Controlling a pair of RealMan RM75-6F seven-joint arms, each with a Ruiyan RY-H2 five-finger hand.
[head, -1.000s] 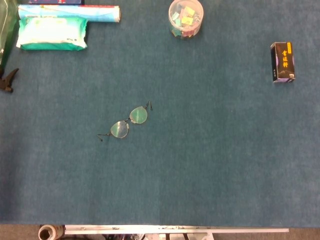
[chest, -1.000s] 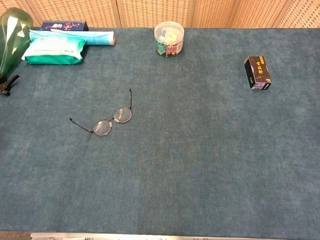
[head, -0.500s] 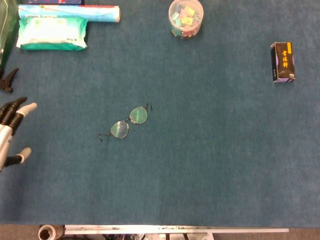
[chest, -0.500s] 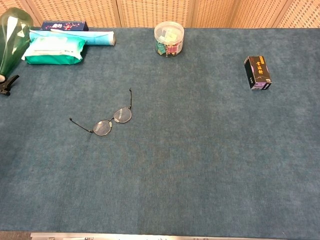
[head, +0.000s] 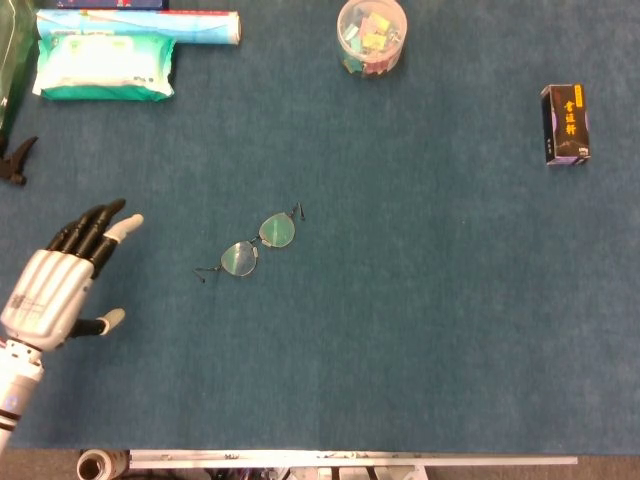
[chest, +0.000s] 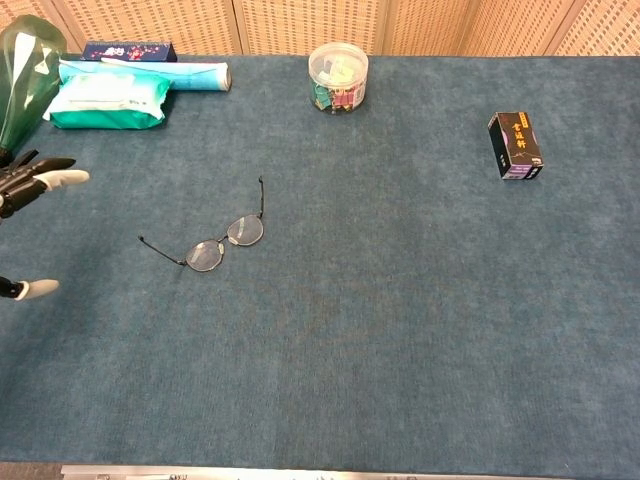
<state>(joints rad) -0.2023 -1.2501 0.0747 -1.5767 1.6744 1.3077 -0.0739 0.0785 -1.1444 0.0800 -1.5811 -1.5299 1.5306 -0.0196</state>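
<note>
Silver-backed left hand: your left hand sits low at the left side of the head view, palm down over the blue felt table, forearm running off the bottom-left corner.
Fingers: dark, straight and close together, tips aimed up and to the right; the thumb juts out sideways, well apart from them. Nothing is in the grasp.
Chest view: only your fingertips and thumb tip show at the left edge.
Glasses: thin wire frame, lying flat on the felt with both arms unfolded, to the right of your hand and apart from it; no finger touches them.
Right hand: neither view shows it.
Far left corner: a green wipes pack with a foil roll just behind it.
Far edge: a clear tub of clips.
Right side: a black box, well apart from everything else.
</note>
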